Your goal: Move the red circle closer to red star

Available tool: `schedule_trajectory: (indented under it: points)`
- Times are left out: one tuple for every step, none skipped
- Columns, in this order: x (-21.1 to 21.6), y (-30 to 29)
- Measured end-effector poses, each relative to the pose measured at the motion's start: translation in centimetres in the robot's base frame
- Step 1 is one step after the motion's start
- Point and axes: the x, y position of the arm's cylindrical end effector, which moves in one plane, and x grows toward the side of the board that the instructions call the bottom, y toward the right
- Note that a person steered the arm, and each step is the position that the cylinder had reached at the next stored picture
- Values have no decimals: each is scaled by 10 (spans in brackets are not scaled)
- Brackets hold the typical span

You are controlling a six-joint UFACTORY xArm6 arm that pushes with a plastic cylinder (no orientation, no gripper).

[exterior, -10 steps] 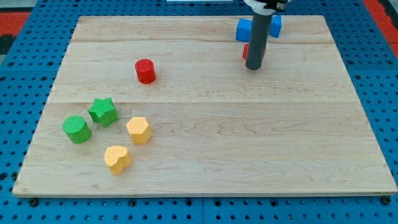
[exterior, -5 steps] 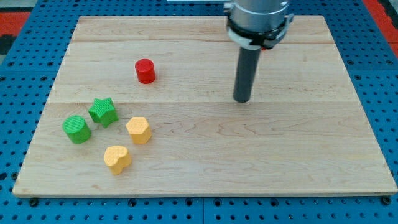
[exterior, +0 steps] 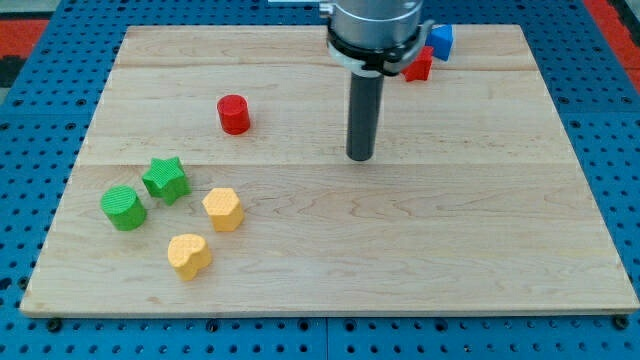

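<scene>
The red circle (exterior: 234, 114) is a short red cylinder standing on the wooden board at the upper left of centre. The red star (exterior: 419, 66) lies near the view's top right, partly hidden behind the arm's body. My tip (exterior: 360, 156) is on the board to the right of the red circle and a little lower, well apart from it. The tip is below and left of the red star and touches no block.
A blue block (exterior: 440, 38) sits just above and right of the red star, partly hidden. At the lower left are a green star (exterior: 165, 179), a green cylinder (exterior: 124, 207) and two yellow blocks (exterior: 223, 209) (exterior: 188, 254). The board's edge (exterior: 330, 312) meets a blue pegboard.
My tip has slid down and then left, from beside the red star toward the middle of the board. The red star and blue block show again. The red star has moved a little up and to the right; no other block in clear view has moved.
</scene>
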Motion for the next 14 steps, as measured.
schedule_trajectory:
  points:
    - [0,0]
    - [0,0]
    - [6,-5]
    - [33,-18]
    - [19,-80]
    - [-10,-170]
    - [-38,-197]
    - [-64,-144]
    - [-95,-55]
    - [-78,-35]
    - [-43,-55]
    - [-66,-20]
    - [-95,3]
    - [-75,3]
